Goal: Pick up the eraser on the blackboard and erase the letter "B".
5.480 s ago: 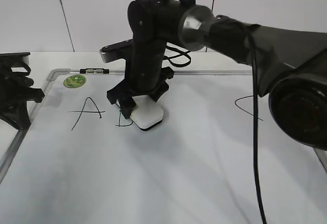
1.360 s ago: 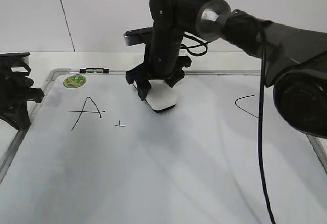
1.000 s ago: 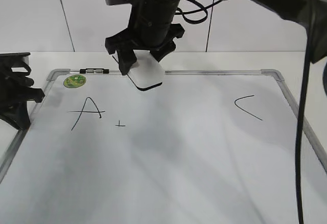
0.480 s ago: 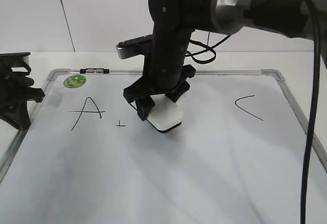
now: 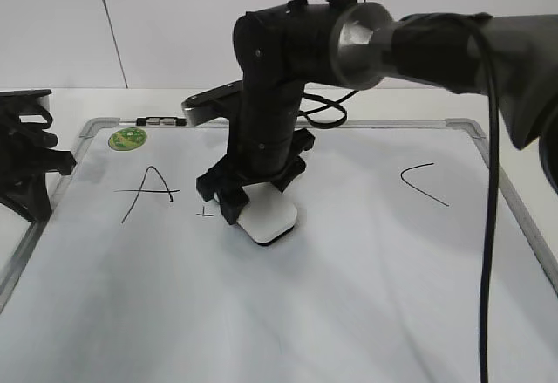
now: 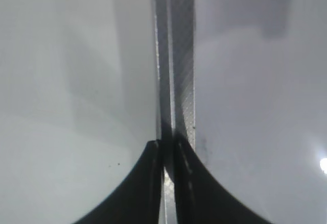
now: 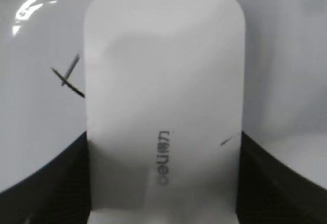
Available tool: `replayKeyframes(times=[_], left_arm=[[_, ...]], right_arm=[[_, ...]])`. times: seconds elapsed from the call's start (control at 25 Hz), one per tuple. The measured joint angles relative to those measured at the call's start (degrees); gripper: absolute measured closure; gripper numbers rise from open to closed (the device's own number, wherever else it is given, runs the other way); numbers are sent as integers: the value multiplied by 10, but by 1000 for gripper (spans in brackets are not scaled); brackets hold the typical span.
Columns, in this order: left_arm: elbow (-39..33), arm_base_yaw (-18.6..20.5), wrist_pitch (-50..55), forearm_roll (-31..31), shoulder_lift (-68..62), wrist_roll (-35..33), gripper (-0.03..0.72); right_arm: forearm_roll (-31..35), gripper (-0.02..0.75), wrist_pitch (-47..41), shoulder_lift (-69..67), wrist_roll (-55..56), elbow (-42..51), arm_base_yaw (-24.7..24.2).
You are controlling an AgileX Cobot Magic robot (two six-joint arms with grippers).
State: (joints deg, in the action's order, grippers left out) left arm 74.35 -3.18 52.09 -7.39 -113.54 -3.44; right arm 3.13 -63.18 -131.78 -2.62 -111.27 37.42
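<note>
The blackboard [image 5: 453, 125] is a white board with a grey frame, lying flat. My right gripper [image 5: 259, 196] reaches across to the board's left half, shut on the white eraser [image 5: 268, 220], which is down at the board surface. Of the letter "B" only a small cross-shaped black mark [image 5: 204, 213] shows, just left of the eraser. In the right wrist view the eraser [image 7: 163, 81] fills the middle between my fingers [image 7: 56, 183], with the mark [image 7: 68, 76] to its left. My left gripper [image 5: 26, 169] sits shut at the board's left edge, over the frame [image 6: 181, 55].
The letter "A" [image 5: 148, 193] is left of the mark and the "C" [image 5: 425, 182] is at the right. A round green magnet [image 5: 127, 138] sits at the far left corner. A small dark clip [image 5: 162, 122] lies on the far frame.
The eraser was lifted off the board, then came back down and moved left toward the small mark. Most of the "B" seen earlier is gone. The left arm has not moved.
</note>
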Motion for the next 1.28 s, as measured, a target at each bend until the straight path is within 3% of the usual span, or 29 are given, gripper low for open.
replayKeyframes(times=[0.32,0.6,0.84,1.12,1.28], left_arm=[[0,0,0,1,0,0,654],[0,0,0,1,0,0,654],[0,0,0,1,0,0,654],[0,0,0,1,-1,0,654],[0,0,0,1,-1,0,654]], right_arm=[[13,193,7,0,-2,6,59],[0,193,35,10,-7,43,64],[2,193,43,17,-4,53,39],[2,194,38,17,18,55,-43],[2,193,35,17,21,55,-50]])
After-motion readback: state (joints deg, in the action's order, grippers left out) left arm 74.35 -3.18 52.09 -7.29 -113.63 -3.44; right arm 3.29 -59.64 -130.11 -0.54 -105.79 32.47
